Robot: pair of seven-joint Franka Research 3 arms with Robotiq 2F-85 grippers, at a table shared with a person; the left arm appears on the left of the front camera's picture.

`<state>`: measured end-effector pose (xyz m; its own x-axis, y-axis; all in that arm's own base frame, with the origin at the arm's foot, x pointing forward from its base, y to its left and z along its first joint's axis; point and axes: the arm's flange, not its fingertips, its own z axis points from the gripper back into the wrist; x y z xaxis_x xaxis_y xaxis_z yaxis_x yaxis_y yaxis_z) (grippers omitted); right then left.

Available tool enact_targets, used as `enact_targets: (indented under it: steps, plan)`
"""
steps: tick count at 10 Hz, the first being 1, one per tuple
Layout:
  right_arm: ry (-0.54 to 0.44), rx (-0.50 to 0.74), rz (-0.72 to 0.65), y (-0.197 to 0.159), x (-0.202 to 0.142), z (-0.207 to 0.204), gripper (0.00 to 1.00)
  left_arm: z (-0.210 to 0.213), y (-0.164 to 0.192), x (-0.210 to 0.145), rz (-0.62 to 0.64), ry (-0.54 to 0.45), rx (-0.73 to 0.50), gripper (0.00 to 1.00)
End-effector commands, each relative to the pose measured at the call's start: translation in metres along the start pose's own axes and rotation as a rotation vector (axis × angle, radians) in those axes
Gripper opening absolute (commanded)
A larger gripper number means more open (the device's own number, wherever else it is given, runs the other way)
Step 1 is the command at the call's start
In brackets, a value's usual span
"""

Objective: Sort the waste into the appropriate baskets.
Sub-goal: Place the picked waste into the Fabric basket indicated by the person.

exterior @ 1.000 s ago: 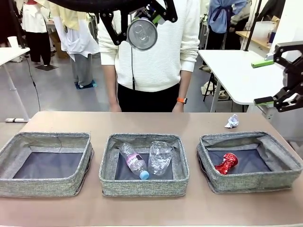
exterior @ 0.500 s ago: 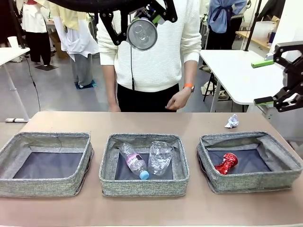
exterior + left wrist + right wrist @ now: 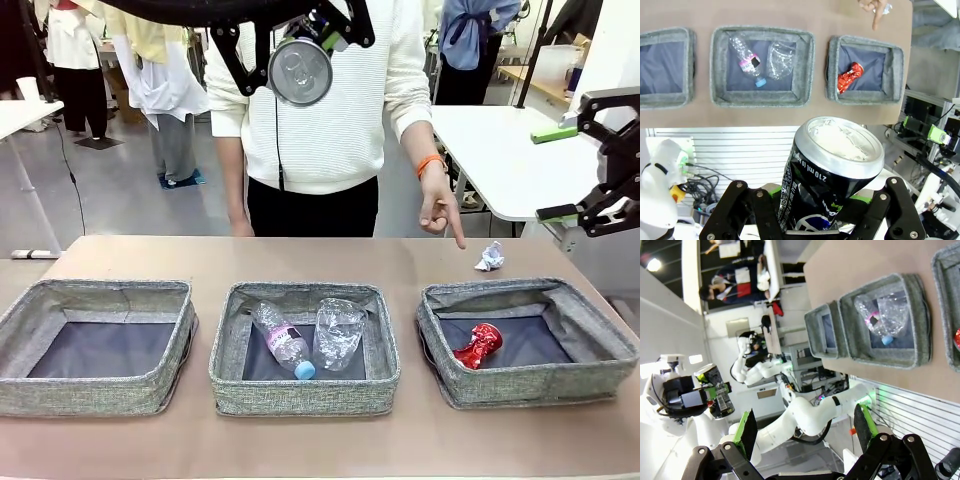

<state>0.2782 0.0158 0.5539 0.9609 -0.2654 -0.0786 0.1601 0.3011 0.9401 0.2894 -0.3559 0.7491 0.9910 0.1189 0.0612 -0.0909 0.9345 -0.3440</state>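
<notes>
Three grey woven baskets stand in a row on a brown counter (image 3: 300,255), seen from the robot's side.

- **Left basket** (image 3: 100,292): only its dark base shows.
- **Middle basket** (image 3: 300,395): holds a small clear blue-capped bottle (image 3: 282,340) lying beside a clear plastic cup (image 3: 340,333), the two touching.
- **Right basket** (image 3: 530,385): holds a crushed red can (image 3: 478,346).

A crumpled white paper ball (image 3: 489,257) lies on the counter just beyond the right basket.

A person in a white top stands at the far side. The person's hand (image 3: 438,208) points one finger down near the paper ball.

High above the middle basket, the robot's left hand (image 3: 300,60) is clenched on a dark printed can (image 3: 300,71). Its arm is cut off by the top edge. From the front only the can's silver top faces the camera. The left wrist view shows its dented dark side between the fingers.

At the far right, the robot's right hand (image 3: 560,172) hangs released, pads wide apart with nothing between them. It is partly cut off by the picture's edge.
</notes>
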Motion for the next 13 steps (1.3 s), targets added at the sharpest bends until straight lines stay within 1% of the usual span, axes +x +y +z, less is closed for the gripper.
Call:
enact_targets:
  steps: [1, 8, 9, 10, 11, 12, 13]
  plan:
    - [-0.002, 0.014, -0.009, 0.003, -0.001, -0.001, 1.0, 0.004, 0.004, 0.0, -0.019, -0.005, 0.008, 0.0]
    - [-0.002, 0.014, -0.009, 0.003, -0.001, -0.001, 1.0, 0.004, 0.004, 0.0, -0.019, -0.005, 0.008, 0.0]
    - [0.0, 0.0, 0.0, 0.0, 0.0, 0.0, 1.0, 0.0, 0.0, 0.0, 0.0, 0.0, 0.0, 0.0]
    - [-0.035, -0.024, 0.005, -0.014, -0.005, 0.032, 1.0, -0.033, 0.002, -0.012, -0.012, -0.018, -0.028, 0.0]
    - [-0.12, -0.074, -0.01, -0.032, -0.01, 0.075, 1.0, -0.071, 0.0, -0.027, -0.029, -0.03, -0.097, 0.0]
    - [-0.207, -0.091, -0.026, -0.049, -0.021, 0.119, 1.0, -0.111, -0.009, -0.04, -0.049, -0.024, -0.149, 0.0]
    - [-0.331, -0.097, -0.049, -0.064, -0.038, 0.16, 1.0, -0.155, -0.026, -0.048, -0.057, -0.038, -0.176, 0.0]
